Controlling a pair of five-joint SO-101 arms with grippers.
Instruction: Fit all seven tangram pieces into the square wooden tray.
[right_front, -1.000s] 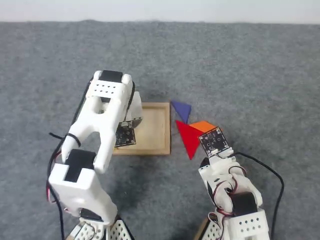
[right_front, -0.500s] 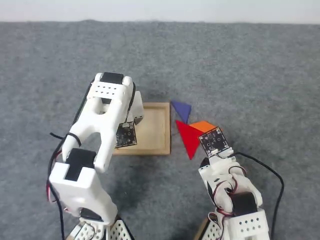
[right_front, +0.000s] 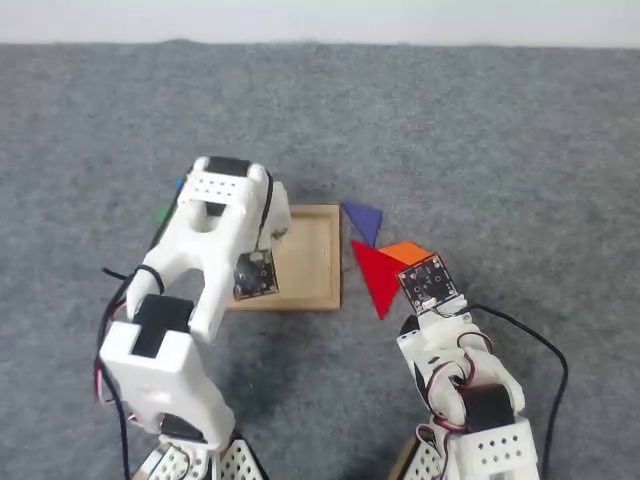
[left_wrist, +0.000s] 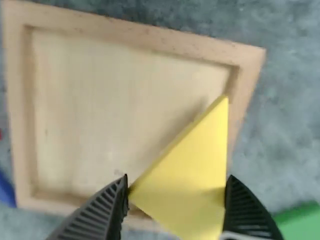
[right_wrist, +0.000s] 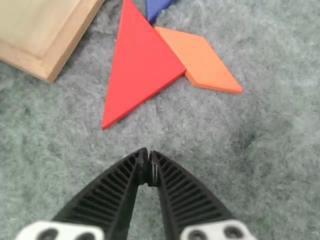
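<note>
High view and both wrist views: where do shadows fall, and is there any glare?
High view: a soft, faint shadow of the left arm on the carpet, no glare. Left wrist view: the yellow triangle throws a dim shadow onto the tray floor. Right wrist view: thin shadow along the red triangle, even light.

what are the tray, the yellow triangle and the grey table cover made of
The tray: pale unfinished-looking wood, faint grain and dark specks on the rim. The yellow triangle: smooth matte, even colour; painted wood or plastic, cannot tell. The grey cover: fuzzy, fibrous, likely felt or carpet.
</note>
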